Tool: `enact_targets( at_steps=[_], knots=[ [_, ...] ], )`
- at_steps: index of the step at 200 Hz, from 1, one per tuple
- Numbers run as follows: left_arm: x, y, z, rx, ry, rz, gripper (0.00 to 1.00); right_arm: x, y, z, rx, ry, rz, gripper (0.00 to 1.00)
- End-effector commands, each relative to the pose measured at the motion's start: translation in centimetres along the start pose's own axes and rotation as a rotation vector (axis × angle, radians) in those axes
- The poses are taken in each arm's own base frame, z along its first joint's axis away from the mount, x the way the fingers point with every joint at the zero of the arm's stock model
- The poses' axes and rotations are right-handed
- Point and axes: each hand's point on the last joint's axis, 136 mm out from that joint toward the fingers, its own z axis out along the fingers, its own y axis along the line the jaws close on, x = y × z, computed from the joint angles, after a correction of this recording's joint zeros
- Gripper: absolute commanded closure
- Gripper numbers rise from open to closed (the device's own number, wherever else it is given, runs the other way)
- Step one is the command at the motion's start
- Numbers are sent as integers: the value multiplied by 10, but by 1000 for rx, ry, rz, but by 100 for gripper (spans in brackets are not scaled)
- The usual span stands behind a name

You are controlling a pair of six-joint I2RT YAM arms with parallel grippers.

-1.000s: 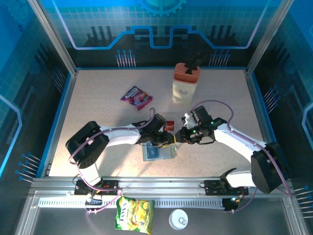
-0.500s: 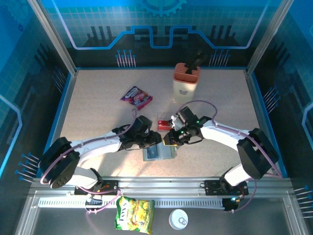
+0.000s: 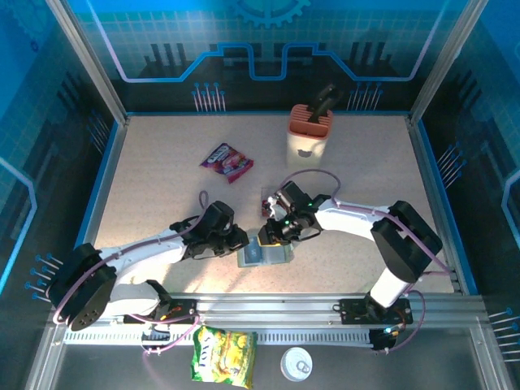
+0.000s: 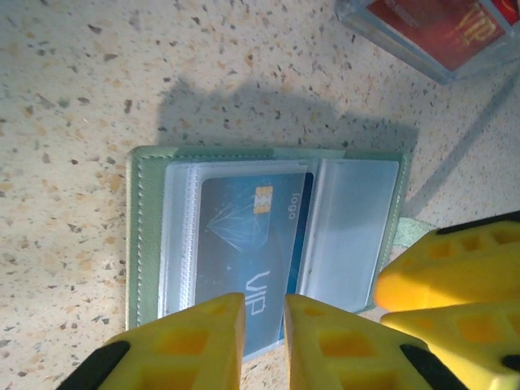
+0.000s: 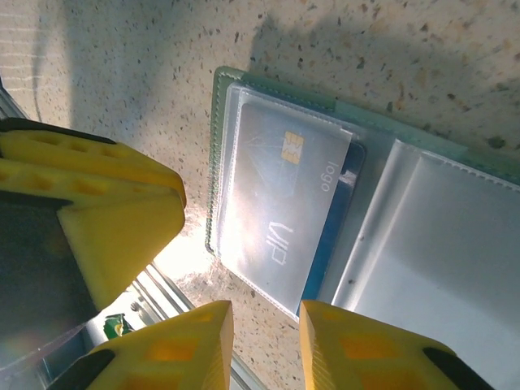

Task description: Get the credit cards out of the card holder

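Note:
The card holder (image 4: 148,236) (image 3: 264,256) (image 5: 439,236) lies open and flat on the table, green-edged with pale clear pockets. A blue credit card (image 4: 244,244) (image 5: 280,203) marked VIP sits in one pocket, sticking out a little. My left gripper (image 4: 264,341) (image 3: 241,240) hovers at that card's near edge, jaws open by a narrow gap with nothing between them. My right gripper (image 5: 264,345) (image 3: 272,230) stands open at the same card's end from the other side, holding nothing. A red credit card (image 4: 443,28) (image 3: 266,202) lies in a clear plastic box just beyond the holder.
A beige knife block (image 3: 309,138) stands at the back. A purple-red snack packet (image 3: 227,161) lies at the back left. A yellow chip bag (image 3: 223,357) and a white lid (image 3: 296,364) lie in front of the rail. The two grippers' yellow fingers (image 4: 455,276) crowd close together over the holder.
Both grippers have shifted left and nearer, onto the open holder. The left gripper's jaws have narrowed. The right gripper has come from the holder's right side to its far edge.

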Motion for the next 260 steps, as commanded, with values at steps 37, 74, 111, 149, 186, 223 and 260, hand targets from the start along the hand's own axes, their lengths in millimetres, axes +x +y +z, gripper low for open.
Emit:
enact_targets(
  at_steps=[37, 74, 111, 149, 186, 223, 260],
  knots=[
    [9, 14, 10, -24, 62, -8, 93, -1, 7, 17, -23, 21, 6, 74],
    [13, 18, 15, -31, 80, -5, 95, 2, 6, 24, -21, 39, 9, 75],
    [15, 17, 21, -29, 107, 4, 97, 2, 5, 25, -19, 42, 10, 74],
    [16, 24, 19, -77, 113, 18, 100, 3, 4, 27, -15, 47, 12, 74],
    [16, 26, 19, -98, 116, 29, 100, 3, 4, 28, -13, 52, 14, 74],
    [17, 29, 20, -109, 122, 23, 100, 4, 3, 30, -11, 55, 13, 74],
    [13, 22, 15, -83, 103, 21, 100, 3, 2, 32, -11, 58, 14, 74]
  ],
)
